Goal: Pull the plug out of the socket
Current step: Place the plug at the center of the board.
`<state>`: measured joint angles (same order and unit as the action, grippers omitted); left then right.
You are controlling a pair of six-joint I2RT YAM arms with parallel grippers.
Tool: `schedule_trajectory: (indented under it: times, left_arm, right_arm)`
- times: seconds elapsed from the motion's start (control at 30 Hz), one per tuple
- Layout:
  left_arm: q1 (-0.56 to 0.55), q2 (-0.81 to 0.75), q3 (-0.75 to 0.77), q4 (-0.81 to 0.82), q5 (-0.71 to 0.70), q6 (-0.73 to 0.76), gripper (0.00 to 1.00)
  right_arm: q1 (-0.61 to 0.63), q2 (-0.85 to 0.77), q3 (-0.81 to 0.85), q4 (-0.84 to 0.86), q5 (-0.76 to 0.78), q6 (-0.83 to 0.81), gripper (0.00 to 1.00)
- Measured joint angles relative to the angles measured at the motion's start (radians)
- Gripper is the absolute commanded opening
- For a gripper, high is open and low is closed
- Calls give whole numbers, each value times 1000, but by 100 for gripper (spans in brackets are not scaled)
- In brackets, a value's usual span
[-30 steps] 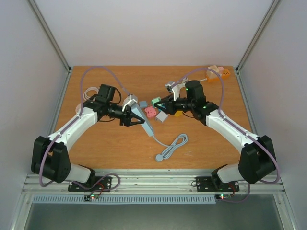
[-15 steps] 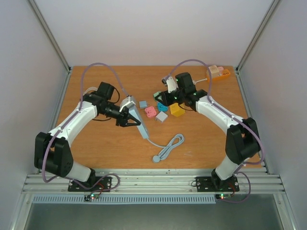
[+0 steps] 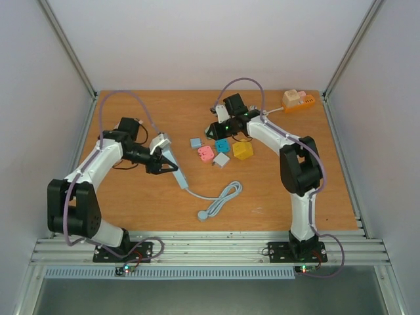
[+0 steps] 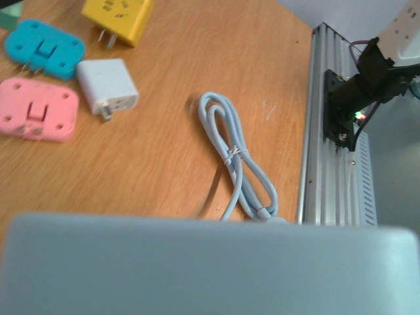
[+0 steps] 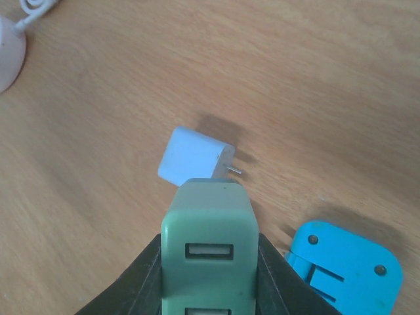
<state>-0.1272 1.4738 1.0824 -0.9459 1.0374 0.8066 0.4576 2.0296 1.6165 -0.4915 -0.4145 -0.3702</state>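
Bending inward, left tool (image 3: 162, 164) clamps socket strip (image 3: 179, 174), right tool (image 3: 216, 130) green plug (image 5: 207, 239).

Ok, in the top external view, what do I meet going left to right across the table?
left gripper, shut on the grey-blue power strip → pale blue adapter → white adapter → yellow adapter → orange socket block. The pink adapter, cyan adapter, coiled cable and right gripper overlap others, so omitted.

My left wrist view shows the socket strip (image 4: 210, 262) only as a blurred grey slab, and the green plug (image 5: 209, 262) runs off my right view's lower edge.
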Motion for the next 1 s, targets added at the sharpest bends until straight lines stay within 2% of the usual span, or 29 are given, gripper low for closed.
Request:
schedule_trajectory:
  times: [0.4,0.53,0.63,0.73,0.83,0.93,1.0]
  left_arm:
    - [108,229,76,-88,-87,87,1]
    - [143,282,101,-99,-104,76,6]
    - [149,313,126,-108,-113,57,12]
    - [149,348,153,-118,-124,33,20]
    - [150,373,169,-119,-136,-3,28]
    - [152,381,175,-118,-149,-43,39]
    - [155,382,177,-113,-160,-68,44]
  right_arm:
    - [-54,213,211,-107,-77,62,7]
    - [-68,278,270,-139,-85,78,12]
    - [-71,313,307,-157,-89,84,23]
    - [-70,330,331,-180,-87,90,43]
    - [-71,330,344,-204,-83,96,59]
    - [-71,329,346,-216,-71,88,69]
    - [-71,327,345,-223,-65,79,71]
